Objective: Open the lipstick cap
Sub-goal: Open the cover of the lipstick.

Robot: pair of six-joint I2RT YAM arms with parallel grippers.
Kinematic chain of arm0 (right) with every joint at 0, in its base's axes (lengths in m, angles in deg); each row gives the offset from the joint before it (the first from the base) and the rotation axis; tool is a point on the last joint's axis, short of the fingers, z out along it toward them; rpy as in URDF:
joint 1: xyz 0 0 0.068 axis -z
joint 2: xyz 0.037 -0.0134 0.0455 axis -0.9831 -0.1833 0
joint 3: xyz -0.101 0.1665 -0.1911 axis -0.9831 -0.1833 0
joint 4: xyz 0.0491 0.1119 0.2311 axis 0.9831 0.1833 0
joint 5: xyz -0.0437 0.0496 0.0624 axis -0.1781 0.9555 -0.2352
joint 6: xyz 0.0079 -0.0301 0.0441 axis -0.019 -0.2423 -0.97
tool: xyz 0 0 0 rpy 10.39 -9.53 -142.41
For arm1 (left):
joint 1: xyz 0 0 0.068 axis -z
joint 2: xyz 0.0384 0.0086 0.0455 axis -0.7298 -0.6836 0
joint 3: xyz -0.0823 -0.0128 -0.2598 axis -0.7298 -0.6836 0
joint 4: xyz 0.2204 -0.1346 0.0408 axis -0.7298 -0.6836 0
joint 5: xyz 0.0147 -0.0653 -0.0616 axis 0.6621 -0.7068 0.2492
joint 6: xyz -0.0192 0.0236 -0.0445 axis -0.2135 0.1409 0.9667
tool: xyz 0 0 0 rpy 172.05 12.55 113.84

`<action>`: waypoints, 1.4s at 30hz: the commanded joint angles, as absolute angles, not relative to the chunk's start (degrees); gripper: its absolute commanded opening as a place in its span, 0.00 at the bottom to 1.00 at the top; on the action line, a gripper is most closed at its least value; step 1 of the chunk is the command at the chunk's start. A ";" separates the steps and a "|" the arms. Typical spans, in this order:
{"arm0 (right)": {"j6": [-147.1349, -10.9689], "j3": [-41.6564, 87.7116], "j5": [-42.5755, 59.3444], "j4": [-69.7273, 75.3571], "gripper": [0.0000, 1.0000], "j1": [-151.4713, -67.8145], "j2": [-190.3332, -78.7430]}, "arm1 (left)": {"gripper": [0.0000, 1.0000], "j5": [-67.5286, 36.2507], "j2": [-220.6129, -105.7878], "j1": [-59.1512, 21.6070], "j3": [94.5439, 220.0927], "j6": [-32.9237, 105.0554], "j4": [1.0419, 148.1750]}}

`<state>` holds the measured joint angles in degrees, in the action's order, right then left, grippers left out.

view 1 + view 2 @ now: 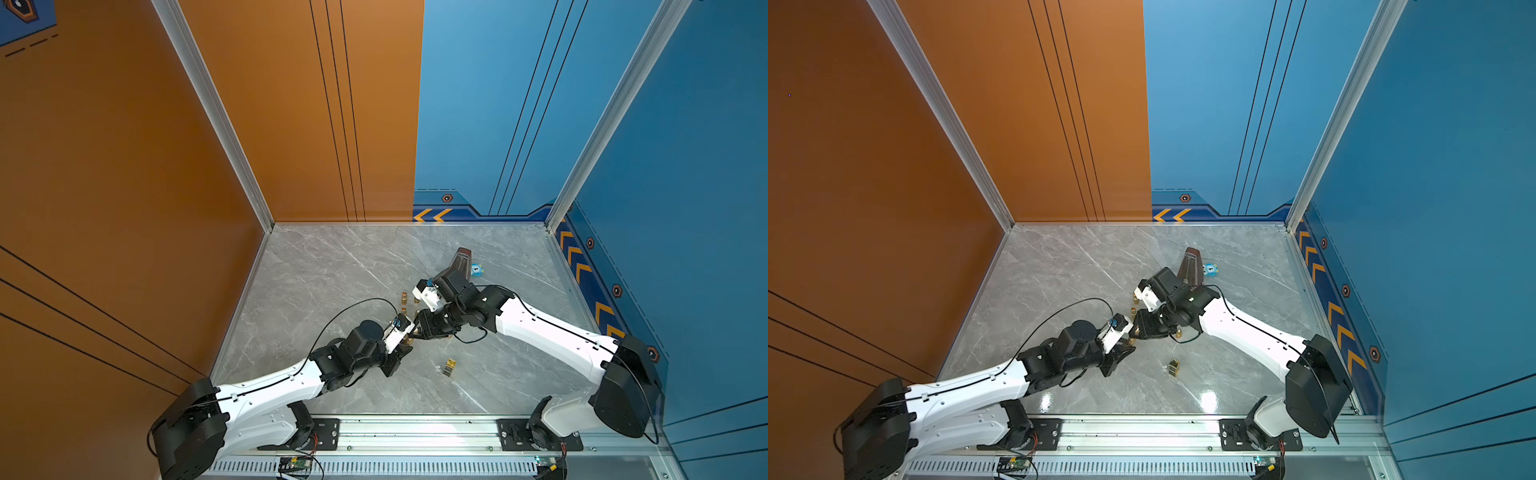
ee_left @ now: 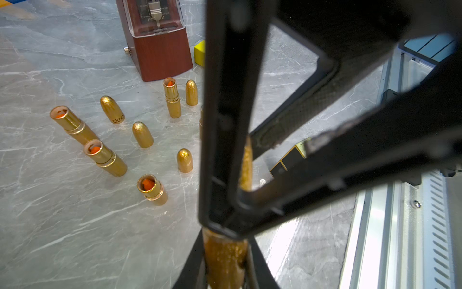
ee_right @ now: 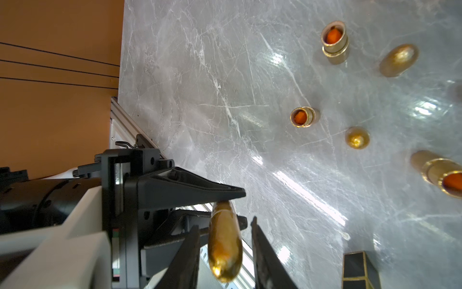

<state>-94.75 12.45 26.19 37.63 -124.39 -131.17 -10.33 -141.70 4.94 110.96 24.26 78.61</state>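
Note:
My left gripper [image 2: 225, 250] is shut on the lower body of a gold glitter lipstick [image 2: 225, 260], holding it above the table. In both top views the lipstick [image 1: 409, 340] [image 1: 1131, 341] shows as a small gold spot where the two grippers meet. Its rounded gold cap [image 3: 225, 240] is seated on the body. My right gripper [image 3: 225, 223] is open, with its fingers [image 3: 265, 250] either side of the cap and a narrow gap showing on both sides. From above, the left gripper [image 1: 404, 344] and right gripper [image 1: 417, 332] face each other tip to tip.
Several opened gold lipstick tubes [image 2: 105, 157] with orange sticks and several loose gold caps [image 2: 142, 133] stand on the marble table [image 1: 316, 282]. A wooden metronome [image 2: 155, 37], a yellow block [image 2: 200, 52], a blue toy [image 1: 477, 270] and a black-and-gold box [image 1: 449, 367] are also there.

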 commanded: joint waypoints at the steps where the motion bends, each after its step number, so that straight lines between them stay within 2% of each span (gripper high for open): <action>1: -95.07 12.06 25.47 36.11 0.31 -124.67 -131.66 | 0.00 -10.54 -141.27 5.14 113.17 23.29 77.59; 5: -94.89 11.49 25.27 36.10 0.24 -124.63 -131.33 | 0.00 -10.08 -141.34 5.16 113.09 23.21 77.63; 12: -93.73 11.58 22.76 37.33 0.20 -124.16 -129.92 | 0.00 -9.35 -140.88 5.15 113.06 22.89 74.76; 36: -94.01 8.95 22.56 38.61 0.21 -120.39 -124.17 | 0.00 -4.92 -136.08 5.16 111.39 22.01 67.34; 42: -93.75 7.62 13.59 41.03 0.21 -123.51 -125.78 | 0.00 -2.92 -133.71 5.05 109.98 22.79 67.30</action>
<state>-94.64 8.62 19.67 37.85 -121.85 -125.22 -5.15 -135.15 5.27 111.11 22.75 68.25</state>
